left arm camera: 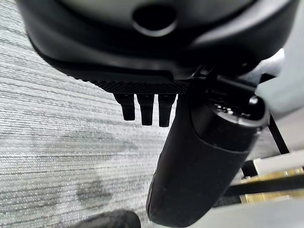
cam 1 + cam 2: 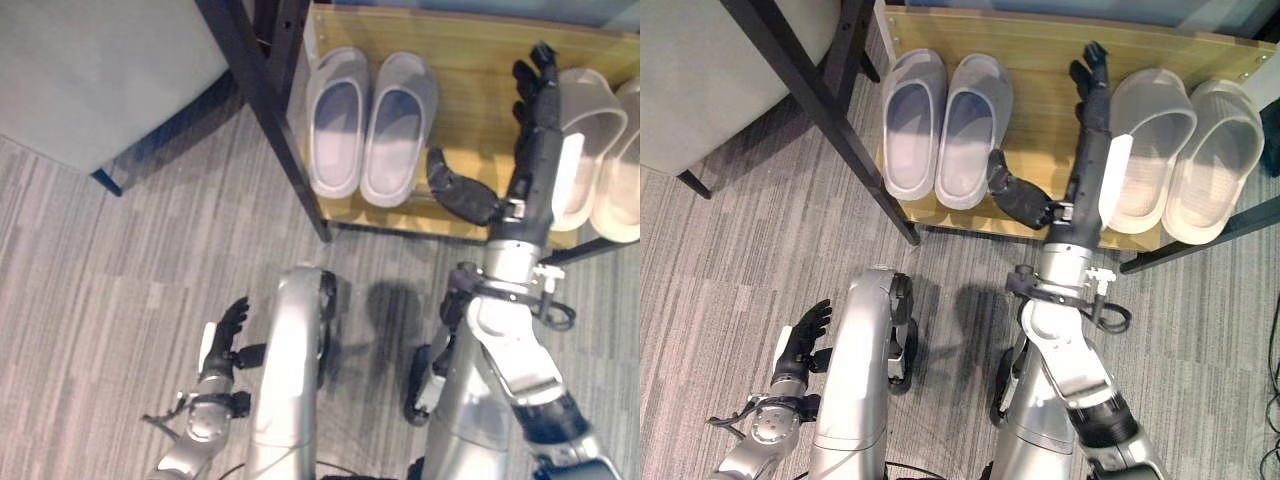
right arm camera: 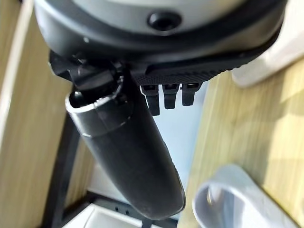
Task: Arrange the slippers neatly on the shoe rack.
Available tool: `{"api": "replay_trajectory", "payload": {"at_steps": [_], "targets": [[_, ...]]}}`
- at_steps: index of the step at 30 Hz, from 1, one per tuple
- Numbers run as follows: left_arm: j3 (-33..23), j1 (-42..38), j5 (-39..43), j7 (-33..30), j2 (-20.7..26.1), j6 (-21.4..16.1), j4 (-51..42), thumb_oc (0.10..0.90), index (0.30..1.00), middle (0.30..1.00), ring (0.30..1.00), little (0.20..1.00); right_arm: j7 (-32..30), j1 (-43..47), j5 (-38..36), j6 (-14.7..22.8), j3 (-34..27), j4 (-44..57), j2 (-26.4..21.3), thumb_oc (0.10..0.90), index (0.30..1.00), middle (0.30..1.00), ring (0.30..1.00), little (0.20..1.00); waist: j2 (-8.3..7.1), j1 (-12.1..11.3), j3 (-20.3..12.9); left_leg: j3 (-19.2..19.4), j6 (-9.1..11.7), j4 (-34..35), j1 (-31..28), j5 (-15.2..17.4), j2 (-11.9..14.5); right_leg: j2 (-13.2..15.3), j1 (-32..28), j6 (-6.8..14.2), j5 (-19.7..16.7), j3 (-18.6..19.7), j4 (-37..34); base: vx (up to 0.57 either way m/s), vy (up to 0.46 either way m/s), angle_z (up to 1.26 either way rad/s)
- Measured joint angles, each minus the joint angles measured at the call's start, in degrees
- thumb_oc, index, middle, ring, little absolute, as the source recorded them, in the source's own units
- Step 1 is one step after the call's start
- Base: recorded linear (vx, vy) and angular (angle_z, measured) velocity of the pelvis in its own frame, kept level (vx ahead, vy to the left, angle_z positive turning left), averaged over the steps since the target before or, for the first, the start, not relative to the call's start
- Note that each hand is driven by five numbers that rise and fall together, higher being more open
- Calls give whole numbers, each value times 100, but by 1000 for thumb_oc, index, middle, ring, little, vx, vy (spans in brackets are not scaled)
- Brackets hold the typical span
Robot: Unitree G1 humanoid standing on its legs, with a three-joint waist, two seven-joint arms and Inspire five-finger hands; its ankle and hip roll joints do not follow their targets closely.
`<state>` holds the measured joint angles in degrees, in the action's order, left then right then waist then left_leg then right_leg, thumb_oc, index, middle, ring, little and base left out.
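1. Two pairs of slippers sit on the shoe rack's wooden shelf, toes pointing toward the back. The grey pair is on the robot's left part of the shelf, its two slippers side by side and touching along their inner edges, both lying flat.
2. The cream pair lies on the right part of the shelf, also side by side and flat, a bare strip of wood between it and the grey pair.
3. The right hand reaches over that bare strip, fingers straight and stretched toward the back of the shelf, thumb splayed out toward the grey pair. It holds nothing; the hand runs just beside the nearer cream slipper's inner edge, and I cannot tell whether it touches it.
4. The left hand hangs low at the robot's left side over the floor, well apart from the rack, fingers relaxed and empty.
5. The shelf is light wood in a black metal frame, with one slanted black leg crossing in front of its left corner.
6. The floor is grey striped carpet. A pale grey piece of furniture on dark legs stands at the far left.
7. Open wood shows behind the toes of both pairs; open carpet lies in front of the rack.
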<state>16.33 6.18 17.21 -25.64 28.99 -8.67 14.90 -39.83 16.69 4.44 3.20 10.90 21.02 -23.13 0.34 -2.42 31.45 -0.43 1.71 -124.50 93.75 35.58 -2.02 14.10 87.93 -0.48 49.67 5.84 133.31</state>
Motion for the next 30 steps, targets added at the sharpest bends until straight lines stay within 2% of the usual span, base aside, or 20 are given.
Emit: {"api": "replay_trajectory", "payload": {"at_steps": [3, 6, 9, 13, 16, 17, 21, 24, 25, 27, 28, 29, 30], "targets": [[-164, -71, 8, -140, -128, -2, 69, 800, 900, 900, 900, 900, 7, -99, -4, 82, -50, 86, -27, 800, 900, 900, 900, 900, -42, 55, -11, 20, 9, 419, -62, -85, 23, 11, 13, -43, -97, -69, -416, -170, 53, -3], [-399, -418, 16, -140, -316, -15, 85, 800, 900, 900, 900, 900, 78, 30, -6, 156, -100, 82, -132, 800, 900, 900, 900, 900, -96, 52, -28, -9, -39, 1668, -138, -509, 102, -13, 107, -115, -749, -370, -1699, -235, 48, -19], [-545, -891, 14, -133, -391, -83, 7, 800, 900, 900, 900, 900, 247, 240, -5, 158, -276, 7, -393, 800, 900, 900, 900, 900, -89, 48, -24, -50, 19, 2777, -295, -952, 98, -9, -35, -169, -1201, -641, -2798, -135, 0, 0], [-765, -1399, 17, -105, -485, -248, 37, 800, 900, 900, 900, 900, 405, 503, 7, 162, -515, -180, -395, 800, 900, 900, 900, 900, -44, 45, -17, -227, 54, 3489, -788, -1087, 92, 37, -665, -267, -1318, -997, -3581, -185, -23, 5], [-694, -1558, 22, 39, -561, -326, 188, 800, 900, 900, 900, 900, 624, 653, 57, 176, -403, -785, -393, 800, 900, 900, 900, 900, -44, 28, -47, -272, 97, 4632, -1622, -1454, 89, -40, -1456, -174, -1722, -1155, -4716, -119, -31, 4], [-687, -1544, 20, 59, -563, -353, 177, 800, 900, 900, 900, 900, 647, 598, 70, 182, -401, -802, -400, 800, 900, 900, 900, 900, -41, 37, -47, -268, 78, 4767, -1727, -1489, 97, -47, -1556, -208, -1762, -1171, -4835, -140, -45, 0], [-684, -1503, 15, 360, -595, -428, 337, 800, 900, 900, 900, 900, 965, 329, 507, 245, -378, -1531, -427, 800, 900, 900, 900, 900, -27, 27, -75, -305, 91, 6551, -2807, -2200, 121, -146, -2573, -186, -2466, -1434, -6529, -109, -53, 2], [-591, -1292, 4, 672, -710, -438, 548, 800, 900, 900, 900, 900, 1272, -384, 684, 155, -351, -2459, -427, 800, 900, 900, 900, 900, -28, -56, -94, -325, 94, 8048, -3977, -2771, 169, -261, -3673, -99, -3037, -1636, -7929, -25, -67, 2], [-572, -1223, 6, 734, -726, -436, 537, 800, 900, 900, 900, 900, 1319, -478, 697, 144, -332, -2599, -429, 800, 900, 900, 900, 900, -28, -75, -104, -331, 109, 8325, -4206, -2840, 185, -279, -3894, -62, -3095, -1688, -8187, 109, -103, 8], [-549, -1082, -14, 931, -735, -419, 584, 800, 900, 900, 900, 900, 1519, -853, 769, 60, -302, -2948, -417, 800, 900, 900, 900, 900, -23, -88, -136, -394, 148, 9201, -4847, -3257, 196, -355, -4503, -33, -3413, -1827, -8941, 152, -86, 13], [-573, -958, -19, 1045, -733, -395, 610, 800, 900, 900, 900, 900, 1649, -1064, 835, 27, -292, -3184, -363, 800, 900, 900, 900, 900, -23, -82, -149, -422, 161, 9795, -5392, -3478, 250, -416, -5034, -49, -3587, -1957, -9474, 187, -84, 12], [-541, -850, -46, 1143, -732, -374, 732, 800, 900, 900, 900, 900, 1712, -1194, 884, 26, -277, -3529, -245, 800, 900, 900, 900, 900, -19, -82, -192, -473, 192, 10415, -6025, -3715, 299, -533, -5645, 5, -3784, -2037, -10040, 190, -62, 7], [-473, -688, -73, 1152, -727, -383, 772, 800, 900, 900, 900, 900, 1729, -1364, 882, 5, -251, -3604, -193, 800, 900, 900, 900, 900, -34, -76, -504, -493, 188, 10619, -6119, -3766, 324, -593, -5741, 25, -3844, -2053, -10256, 199, -40, -1]]}}
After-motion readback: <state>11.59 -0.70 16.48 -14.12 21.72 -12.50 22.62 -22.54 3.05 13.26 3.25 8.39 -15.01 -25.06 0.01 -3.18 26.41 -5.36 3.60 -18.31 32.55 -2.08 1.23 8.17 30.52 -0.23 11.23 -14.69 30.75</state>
